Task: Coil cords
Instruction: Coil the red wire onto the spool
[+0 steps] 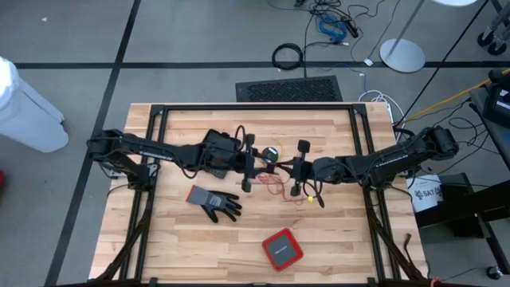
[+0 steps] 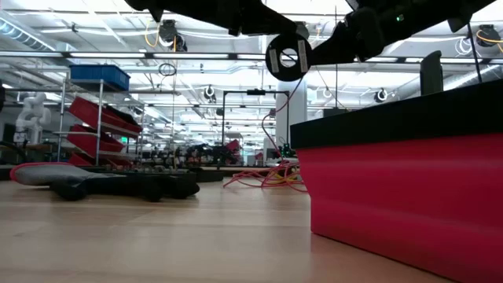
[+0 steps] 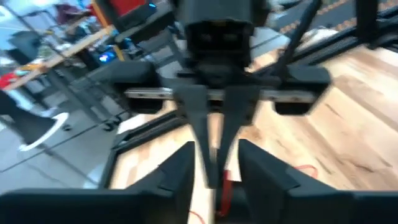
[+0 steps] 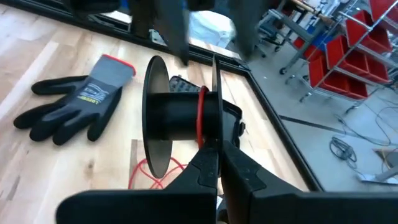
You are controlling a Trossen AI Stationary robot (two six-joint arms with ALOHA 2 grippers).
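Observation:
A black spool (image 4: pixel 177 115) hangs above the middle of the table between my two grippers, also seen in the low view (image 2: pixel 287 56). A red cord (image 4: pixel 202 115) is wound on it beside one flange; the rest of the cord (image 2: pixel 267 177) trails down and lies loose on the wood (image 1: pixel 275 187). A small yellow bit (image 1: pixel 309 199) lies near it. My right gripper (image 4: pixel 217 162) is shut on the spool. My left gripper (image 3: pixel 221 177) is open on the spool's far side, facing the right one (image 1: pixel 259 163); I cannot tell whether it touches the spool. My right gripper pinches the rim of the spool's thin flange (image 4: pixel 215 134), the one next to the red winding, between its two fingers. The fingers come about level from the table's right side. The spool is lifted clear of the table, and the red cord hangs slack below it.
A grey and black glove (image 1: pixel 213 203) lies left of the loose cord. A red box with a black top (image 1: pixel 282 249) sits near the front edge and fills the right of the low view (image 2: pixel 409 189). A black frame (image 1: pixel 255 108) borders the table.

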